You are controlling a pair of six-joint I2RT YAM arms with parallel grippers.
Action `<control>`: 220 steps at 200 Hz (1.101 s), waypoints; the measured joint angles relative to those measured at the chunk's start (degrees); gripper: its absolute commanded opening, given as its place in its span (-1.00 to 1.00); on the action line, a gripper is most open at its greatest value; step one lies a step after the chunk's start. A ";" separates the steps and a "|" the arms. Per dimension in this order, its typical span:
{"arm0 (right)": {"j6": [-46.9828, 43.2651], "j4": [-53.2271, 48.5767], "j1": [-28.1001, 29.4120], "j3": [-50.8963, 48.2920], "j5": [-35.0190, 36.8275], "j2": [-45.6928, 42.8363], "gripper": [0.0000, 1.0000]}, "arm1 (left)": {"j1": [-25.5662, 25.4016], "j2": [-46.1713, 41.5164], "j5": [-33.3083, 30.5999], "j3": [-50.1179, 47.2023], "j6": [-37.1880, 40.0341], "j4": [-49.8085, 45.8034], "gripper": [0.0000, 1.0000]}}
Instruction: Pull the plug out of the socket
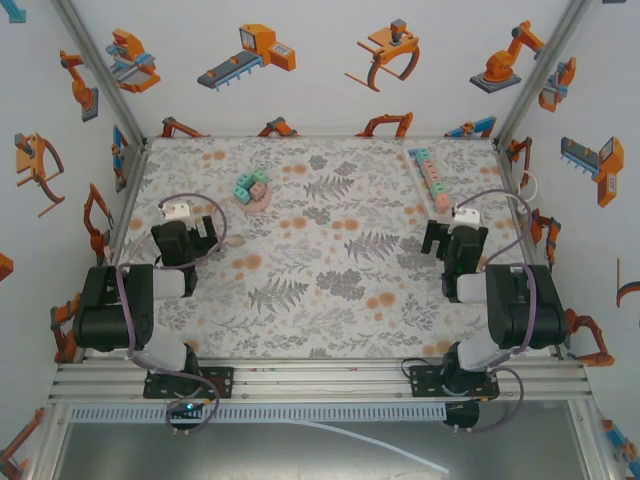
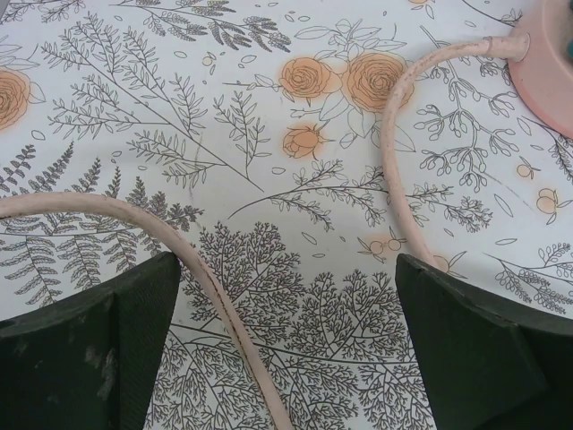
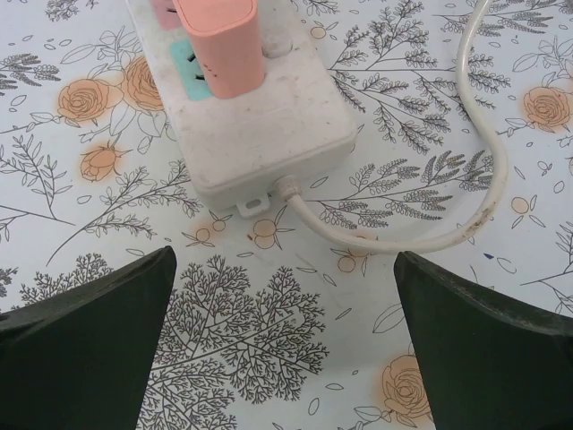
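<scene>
Salmon-pink blocky plug (image 3: 219, 45) seated in long white plastic socket strip (image 3: 277, 125); my left hand (image 2: 282, 260) and right hand (image 3: 285, 269) released. Pull pending.

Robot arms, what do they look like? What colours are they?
Both the left arm and right arm are chunky black blocks joined by pale grey tubes. A lilac cable loops along each. Each wrist carries a small white camera. The jaws are dark, textured wedges.
</scene>
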 measured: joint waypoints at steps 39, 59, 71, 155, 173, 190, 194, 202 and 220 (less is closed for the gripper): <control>0.00 0.02 0.00 0.00 0.20 0.00 0.99 | 0.00 0.00 0.00 0.00 0.00 0.00 0.94; 0.00 0.02 0.00 0.00 0.20 0.00 0.99 | 0.00 0.00 0.00 0.00 0.00 0.02 0.94; 0.00 0.02 0.00 0.00 0.20 0.00 0.99 | 0.00 0.00 0.00 0.00 0.00 0.00 0.94; 0.09 0.02 0.00 0.00 0.39 -0.02 0.99 | -0.04 0.00 -0.07 -0.09 0.00 0.24 0.94; 0.22 -0.33 -0.02 -0.02 0.52 -0.46 0.99 | -0.17 -0.13 -0.46 -1.36 0.00 2.25 0.94; 0.17 -2.58 -0.07 -0.02 0.44 -3.19 0.99 | -0.46 -1.11 -1.44 -4.04 -0.02 4.81 0.94; 0.15 -3.52 -0.07 -0.02 0.42 -4.46 0.99 | -0.61 -1.79 -1.79 -4.79 0.00 4.98 0.94; 0.17 -5.57 -0.07 0.00 0.42 -7.39 0.99 | -0.92 -3.74 -2.75 -6.16 0.00 4.83 0.94; 1.79 -11.19 -0.07 0.83 1.49 -15.85 0.98 | -1.99 -11.74 -6.32 -7.10 -0.11 -0.26 0.94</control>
